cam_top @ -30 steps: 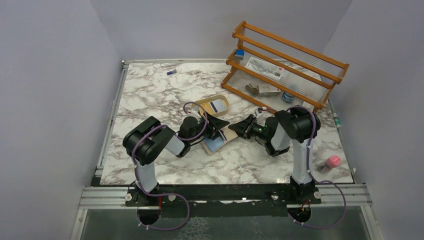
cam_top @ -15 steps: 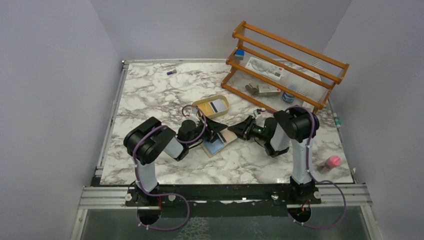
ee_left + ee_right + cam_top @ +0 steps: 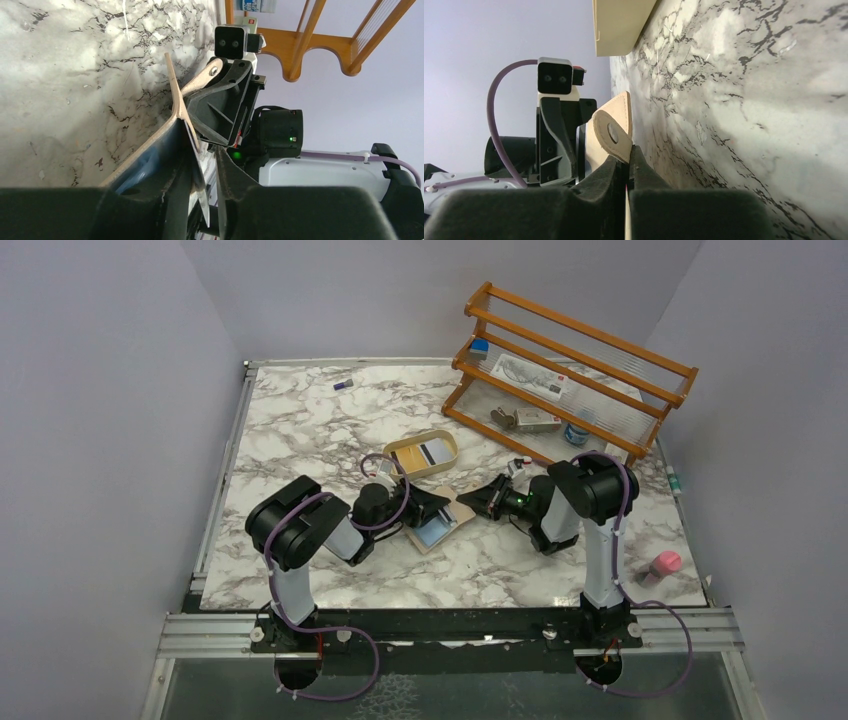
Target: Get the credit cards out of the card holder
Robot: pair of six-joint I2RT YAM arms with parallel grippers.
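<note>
Card holder [image 3: 455,511] lies mid-table between both grippers. The right gripper [image 3: 628,152] is clamped on its snap tab [image 3: 613,132], and the left gripper [image 3: 202,162] is closing on the credit cards [image 3: 433,533] at its left end. An oval tray [image 3: 392,450] sits just beyond.

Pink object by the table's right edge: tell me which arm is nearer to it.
Right. The right arm rises just beside the pink object, to its left; the left arm stands far across the table, beyond the card holder.
</note>
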